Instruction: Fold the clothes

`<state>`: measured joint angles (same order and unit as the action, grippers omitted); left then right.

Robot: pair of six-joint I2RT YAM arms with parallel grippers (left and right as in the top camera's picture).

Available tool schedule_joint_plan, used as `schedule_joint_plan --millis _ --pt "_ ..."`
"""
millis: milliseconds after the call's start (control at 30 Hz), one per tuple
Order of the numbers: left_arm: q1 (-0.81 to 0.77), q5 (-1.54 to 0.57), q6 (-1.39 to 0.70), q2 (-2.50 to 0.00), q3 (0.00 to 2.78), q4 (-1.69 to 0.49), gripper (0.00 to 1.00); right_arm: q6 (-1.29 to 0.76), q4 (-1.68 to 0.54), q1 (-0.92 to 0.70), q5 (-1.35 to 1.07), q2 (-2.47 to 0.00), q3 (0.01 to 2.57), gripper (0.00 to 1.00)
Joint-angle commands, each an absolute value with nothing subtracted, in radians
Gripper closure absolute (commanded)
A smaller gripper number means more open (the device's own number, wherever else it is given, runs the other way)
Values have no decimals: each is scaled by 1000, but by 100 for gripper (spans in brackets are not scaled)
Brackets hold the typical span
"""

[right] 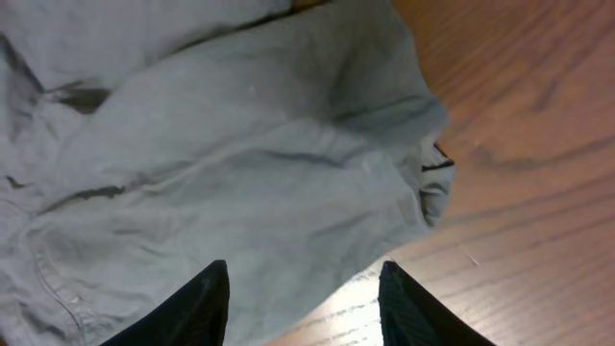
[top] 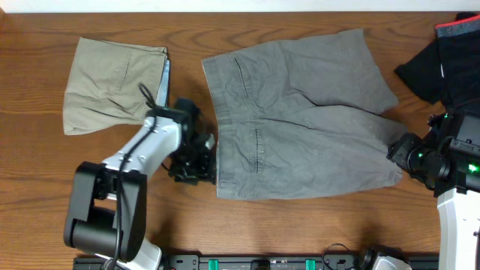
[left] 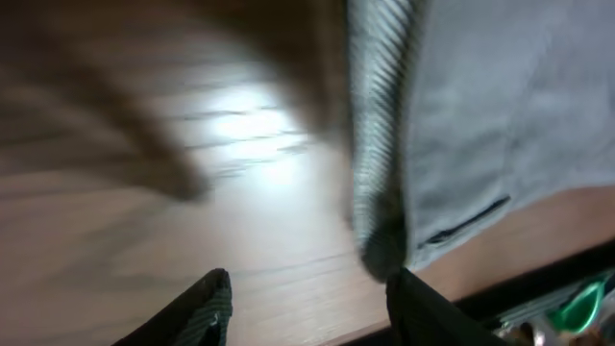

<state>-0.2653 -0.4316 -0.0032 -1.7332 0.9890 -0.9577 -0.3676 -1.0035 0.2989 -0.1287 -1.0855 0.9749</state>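
Note:
The grey shorts (top: 300, 112) lie flat in the middle of the table, spread open with the waistband at the left and the leg hems at the right. My left gripper (top: 204, 161) stands open beside the waistband's near corner. In the left wrist view, bare wood shows inside the left gripper (left: 307, 284), and the waistband (left: 380, 144) ends by the right finger. My right gripper (top: 401, 154) is open at the near leg hem. In its own view the right gripper (right: 303, 271) hovers over the grey cloth (right: 240, 144) without pinching it.
Folded beige shorts (top: 112, 84) rest at the back left. A black red-trimmed garment (top: 450, 56) lies crumpled at the back right, close to the right arm. The table's near edge (top: 247, 259) carries a black rail.

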Motion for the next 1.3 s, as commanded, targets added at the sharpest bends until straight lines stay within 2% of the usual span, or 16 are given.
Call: schedule_joint_plan --millis 0,300,367,433,600,767,900,1133,1267 --pt "-311 -510 3 -1719 960 -921 44 -374 -1000 307 -147 -1090 986 51" --pt "-398 -531 -1 -1719 952 -848 46 -374 -1002 307 -147 -1100 986 52" --pt "-409 -531 0 -1719 952 -845 62 -374 -1002 307 -147 -1100 986 52" --pt "-411 -531 12 -1719 952 -846 94 -374 -1002 307 -147 -1100 986 52" --pt "-380 -454 8 -1716 977 -971 94 -373 -1003 307 -146 -1100 986 52" --pt "-259 -176 -76 -1675 1026 -1169 94 -374 -991 307 -146 -1104 957 59" --pt "-149 -135 -117 -1629 1027 -1169 94 -374 -936 307 -147 -1139 897 60" --pt "-83 -105 -135 -1623 1027 -1147 94 -373 -867 307 -146 -1273 830 55" --pt "-74 -92 -149 -1623 1027 -1130 94 -370 -871 307 -87 -1361 813 45"
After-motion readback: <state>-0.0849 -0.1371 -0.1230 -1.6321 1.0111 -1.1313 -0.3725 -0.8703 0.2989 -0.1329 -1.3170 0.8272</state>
